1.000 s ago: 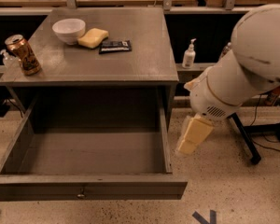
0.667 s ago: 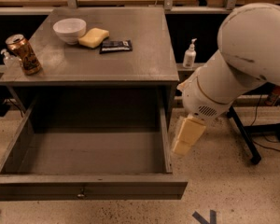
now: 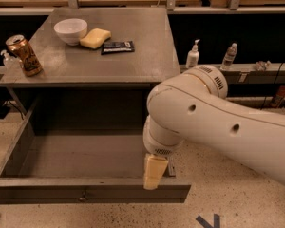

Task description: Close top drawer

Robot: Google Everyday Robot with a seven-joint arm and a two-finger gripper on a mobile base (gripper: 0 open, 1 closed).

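Here the end effector [image 3: 155,172] points down over the top drawer [image 3: 47,194] front.

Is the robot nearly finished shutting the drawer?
Not yet. Nothing looks done: the top drawer is wide open, its grey inside showing. The gripper hangs at the drawer's front edge, near the right corner, probably lining up to push. The whole push back under the tabletop is left.
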